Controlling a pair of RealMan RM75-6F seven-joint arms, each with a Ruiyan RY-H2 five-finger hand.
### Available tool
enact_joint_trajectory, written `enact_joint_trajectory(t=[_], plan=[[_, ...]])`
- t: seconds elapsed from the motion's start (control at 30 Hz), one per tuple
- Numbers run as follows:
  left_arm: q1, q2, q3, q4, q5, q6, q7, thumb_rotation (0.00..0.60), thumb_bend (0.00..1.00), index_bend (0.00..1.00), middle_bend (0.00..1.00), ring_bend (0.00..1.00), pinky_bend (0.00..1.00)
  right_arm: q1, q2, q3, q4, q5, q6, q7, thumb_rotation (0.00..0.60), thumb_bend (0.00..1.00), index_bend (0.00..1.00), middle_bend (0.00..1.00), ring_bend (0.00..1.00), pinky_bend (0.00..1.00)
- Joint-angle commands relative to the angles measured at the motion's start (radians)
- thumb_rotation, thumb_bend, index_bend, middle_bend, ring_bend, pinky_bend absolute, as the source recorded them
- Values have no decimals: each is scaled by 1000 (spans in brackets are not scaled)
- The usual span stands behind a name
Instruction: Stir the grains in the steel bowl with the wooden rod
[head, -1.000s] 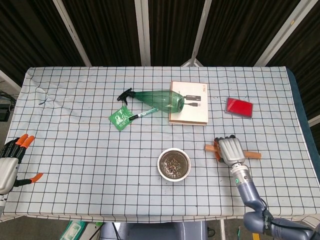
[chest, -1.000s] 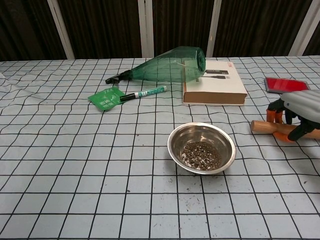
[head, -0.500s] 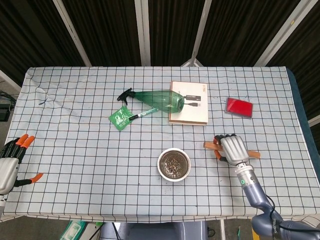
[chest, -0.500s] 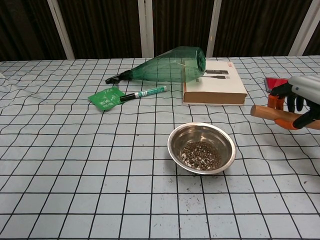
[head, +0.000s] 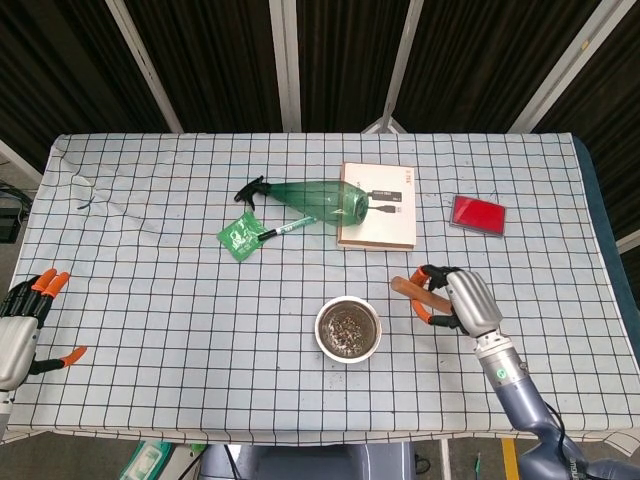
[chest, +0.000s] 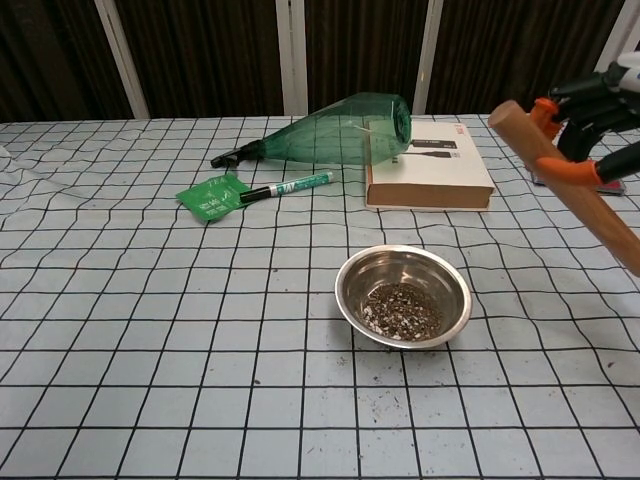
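A: Item, right robot hand (head: 468, 302)?
B: Fingers wrapped round the wooden rod (chest: 570, 183); rod held in the air, tilted, clear of the desk (head: 150, 300); its free end is to the right of the steel bowl (head: 348, 329).
A: Item, bowl?
B: Upright on the checked cloth near the front edge; grains (chest: 400, 309) lie in its bottom; nothing touches it.
A: Item, left robot hand (head: 22, 330)?
B: At the desk's left edge; fingers apart; nothing in it.
A: Other stock?
B: Green spray bottle (head: 305, 197) on its side, its base on a flat box; marker pen (head: 283, 229); green packet (head: 240, 236); red case (head: 477, 214) far right.
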Motion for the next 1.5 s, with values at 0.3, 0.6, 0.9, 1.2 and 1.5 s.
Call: enact_joint_trajectory(t=[0.3,0.6,0.9,1.2,1.5], plan=[[0,0,0,-4,0,-1,0,600,56,0,0,0,0,-33,-117,33,16,-123,199,204,600,672,817,657,517,469],[0,-1,1,-2,-1,-3,-2,600,56,0,0,0,0,-46,-248,49,41,-122,287,350,600,671,817,657,517,469],[-1,-1,0,-3,-3,-7,0,600,57,0,0,0,0,-46,-311,56,62,-107,299,437,600,672,817,657,517,469],[0,-3,1,3,-2,-6,-2,600,56,0,0,0,0,-39,-383,30,144,-117,288,504,600,671,817,657,517,469],[-1,-4,1,7,-2,-6,-4,600,57,0,0,0,0,-31,-460,23,197,-115,281,520,600,671,817,657,517,469]])
